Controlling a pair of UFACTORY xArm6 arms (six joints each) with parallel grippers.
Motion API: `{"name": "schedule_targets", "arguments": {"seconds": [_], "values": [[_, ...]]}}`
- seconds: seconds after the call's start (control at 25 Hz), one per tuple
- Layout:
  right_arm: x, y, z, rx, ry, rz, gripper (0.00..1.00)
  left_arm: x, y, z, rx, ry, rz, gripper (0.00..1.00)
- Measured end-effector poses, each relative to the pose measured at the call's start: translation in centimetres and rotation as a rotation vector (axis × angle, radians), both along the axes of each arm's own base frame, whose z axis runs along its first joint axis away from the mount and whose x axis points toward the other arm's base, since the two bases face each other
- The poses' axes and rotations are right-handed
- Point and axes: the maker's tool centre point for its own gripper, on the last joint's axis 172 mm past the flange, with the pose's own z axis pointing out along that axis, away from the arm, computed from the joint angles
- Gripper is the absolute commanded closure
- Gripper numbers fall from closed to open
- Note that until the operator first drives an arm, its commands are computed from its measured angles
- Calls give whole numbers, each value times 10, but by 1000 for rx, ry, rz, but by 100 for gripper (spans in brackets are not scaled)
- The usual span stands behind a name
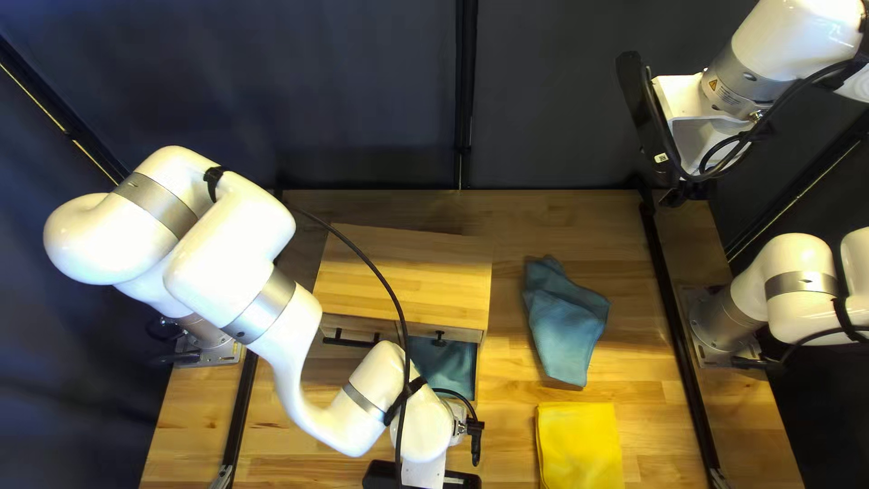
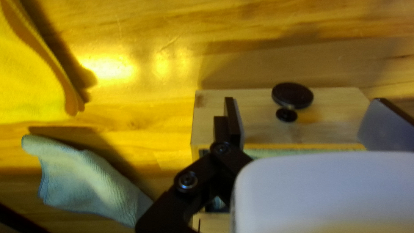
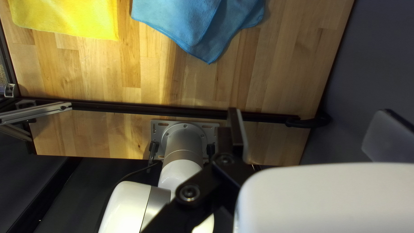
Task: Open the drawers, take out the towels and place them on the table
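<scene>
Your open drawer (image 1: 476, 372) is pulled out of the wooden cabinet (image 1: 407, 272) toward the near edge of the desk (image 1: 543, 217), so its long axis runs near to far. One teal towel (image 1: 445, 363) lies flat inside it. Your left hand (image 2: 305, 113) hangs over the drawer's front panel with its fingers spread wide, gripping nothing. The black knob (image 2: 292, 94) sits between them, and both fingers are clear of it.

Two more towels lie on the desk to the right of the cabinet, which makes three in all. The blue towel (image 1: 563, 319) is loosely folded. Its long axis runs near to far at a slight slant, with the narrower end toward the near edge. The yellow towel (image 1: 580, 445) is a neat rectangle with its long side near to far. It lies just nearer than the blue one, apart from it, and is cut off by the bottom of the top left view.

A strip of bare wood runs between the drawer and these two towels. A somewhat wider strip lies between them and the black rail (image 1: 669, 305), and a broad band runs along the far edge.

Your right hand (image 3: 310, 119) is raised near the desk's right edge, above its own arm's base (image 3: 184, 142). Its fingers are wide apart and empty.
</scene>
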Motion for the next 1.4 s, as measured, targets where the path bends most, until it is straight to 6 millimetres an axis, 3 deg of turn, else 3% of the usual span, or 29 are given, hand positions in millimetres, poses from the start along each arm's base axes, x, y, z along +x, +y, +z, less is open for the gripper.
{"name": "schedule_targets", "arguments": {"seconds": [0.28,0.56,0.88,1.4], "values": [[0,0,0,0,0,0,0,-1,15,19,20,-15,11,0],[0,0,0,0,0,0,0,17,45,23,45,-26,35,0],[0,0,0,0,0,0,0,21,69,12,71,-18,25,0],[0,0,0,0,0,0,0,13,82,5,74,-10,3,0]]}}
